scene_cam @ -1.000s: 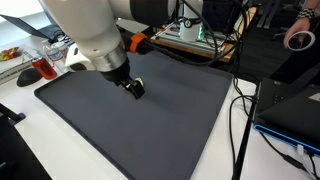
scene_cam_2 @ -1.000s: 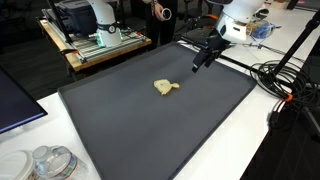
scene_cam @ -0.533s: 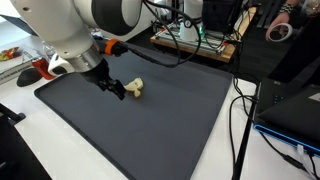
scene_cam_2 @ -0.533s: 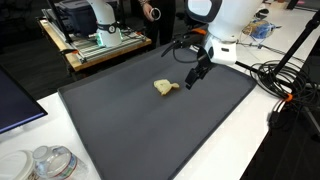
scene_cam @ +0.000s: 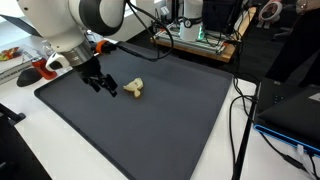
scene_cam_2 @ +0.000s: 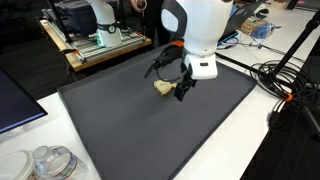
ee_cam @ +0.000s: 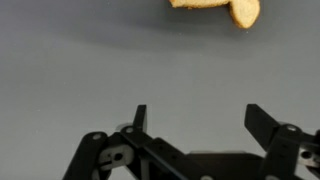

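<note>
Gripper [scene_cam: 106, 89] nearer yellow lump [scene_cam: 134, 89] on mat [scene_cam: 150, 130]

Our gripper [ee_cam: 195, 115] points down with its jaws spread wide and nothing between them. Our white arm [scene_cam_2: 200, 30] bends over just above it, wrist tilted.

A white surface [scene_cam_2: 105, 165] carries a dark grey mat [scene_cam_2: 150, 135] that covers most of it. A small tan lump [scene_cam_2: 163, 88] lies directly on the mat, in its far half in both exterior views [scene_cam: 134, 89]. Off the mat, black cables [scene_cam_2: 285, 85] lie on the surface at the right, and clear jars [scene_cam_2: 52, 162] stand at the near left.
</note>
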